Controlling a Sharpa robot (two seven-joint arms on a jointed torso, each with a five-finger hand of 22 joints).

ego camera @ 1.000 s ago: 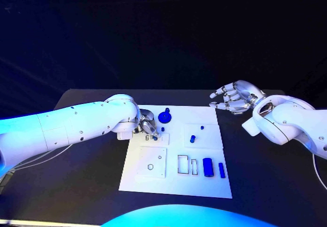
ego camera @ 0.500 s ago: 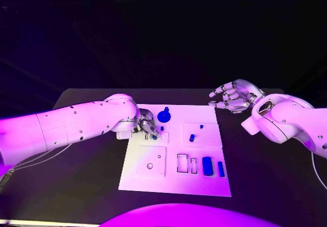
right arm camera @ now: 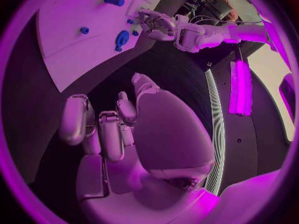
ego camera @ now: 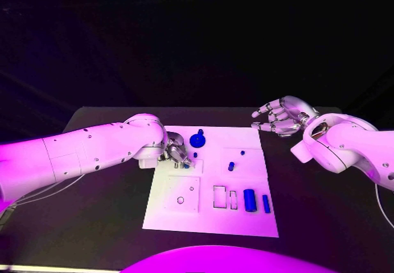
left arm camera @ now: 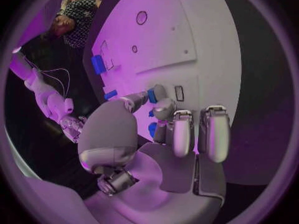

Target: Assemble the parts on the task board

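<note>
Pinching a small blue plastic part (left arm camera: 152,95) over the white task board (ego camera: 246,222), your left robot hand (ego camera: 176,149) risks misseating it; right robot hand (ego camera: 280,116) hangs open.

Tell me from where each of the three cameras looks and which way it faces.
Head view: from the robot's head, down at the task board; both arms enter, left hand and right hand.
Left wrist view: behind the left hand, facing the board; fingers pinch a small blue part.
Right wrist view: behind the right hand, facing across the table.
Shared: the task board and the left hand appear in all three.
</note>
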